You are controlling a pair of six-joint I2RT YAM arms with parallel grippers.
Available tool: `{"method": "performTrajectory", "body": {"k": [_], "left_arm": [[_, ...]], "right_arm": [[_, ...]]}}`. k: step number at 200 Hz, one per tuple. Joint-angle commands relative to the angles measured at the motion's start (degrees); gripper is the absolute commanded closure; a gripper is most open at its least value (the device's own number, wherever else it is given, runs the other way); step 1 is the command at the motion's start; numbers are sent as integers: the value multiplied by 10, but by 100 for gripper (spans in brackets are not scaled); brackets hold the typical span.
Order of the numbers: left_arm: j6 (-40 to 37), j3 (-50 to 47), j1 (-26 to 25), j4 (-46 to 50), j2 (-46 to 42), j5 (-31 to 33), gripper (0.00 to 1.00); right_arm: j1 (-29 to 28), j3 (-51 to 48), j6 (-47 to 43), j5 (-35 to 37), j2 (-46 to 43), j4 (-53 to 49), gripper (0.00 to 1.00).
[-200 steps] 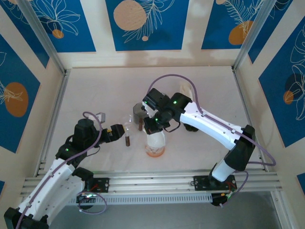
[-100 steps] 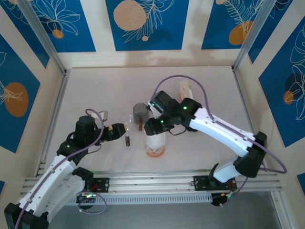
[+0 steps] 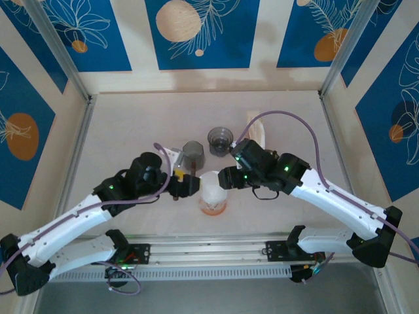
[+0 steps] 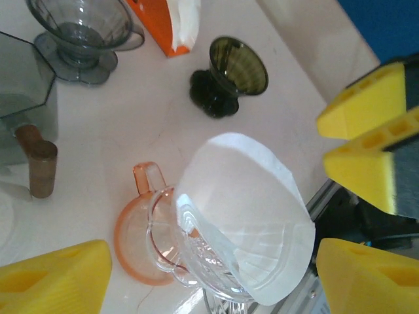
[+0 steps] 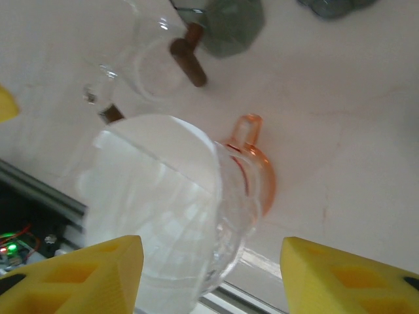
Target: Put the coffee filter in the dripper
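White paper, thin and faintly creased, is folded into the cone-shaped coffee filter (image 4: 245, 206). It is seated in the mouth of the clear ribbed glass dripper (image 4: 196, 265), and its rounded upper edge rises above the rim. The dripper is carried on a translucent orange saucer-like base with a small looped handle. It stands on the pale matte table (image 3: 131, 124), near the front edge and between the two arms.

The left gripper (image 3: 188, 185) is held just beside the dripper. Its blocky yellow fingers (image 4: 55, 275) are spread wide apart, and nothing is clamped. The right gripper (image 3: 226, 178) is set on the opposite side. Its yellow fingers (image 5: 85, 271) are likewise parted, with the dripper seen between them. Whether any finger touches the glass cannot be told.

Further back, a smoky grey faceted container (image 4: 23, 85) is seen with a brown cylindrical wooden handle (image 4: 39, 167). Beyond it are a grey-tinted glass cone on a round foot (image 4: 82, 29), a dark olive glass cup (image 4: 229, 75) and an orange box of white papers (image 4: 171, 23).
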State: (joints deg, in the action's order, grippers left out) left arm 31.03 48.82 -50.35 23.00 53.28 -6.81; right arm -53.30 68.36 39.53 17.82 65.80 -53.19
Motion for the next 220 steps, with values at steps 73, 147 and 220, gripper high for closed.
{"method": "performTrajectory", "body": {"k": [73,147,220], "left_arm": [[-26,-18,-31,4,38,57,16],[-4,-30,-29,-31,20,42,16],[8,-27,-18,-35,55,52,22]], "right_arm": [[-21,-17,24,40,22,-5,41],[-29,-21,27,46,36,1,52],[-37,-19,31,57,42,-9,51]]}}
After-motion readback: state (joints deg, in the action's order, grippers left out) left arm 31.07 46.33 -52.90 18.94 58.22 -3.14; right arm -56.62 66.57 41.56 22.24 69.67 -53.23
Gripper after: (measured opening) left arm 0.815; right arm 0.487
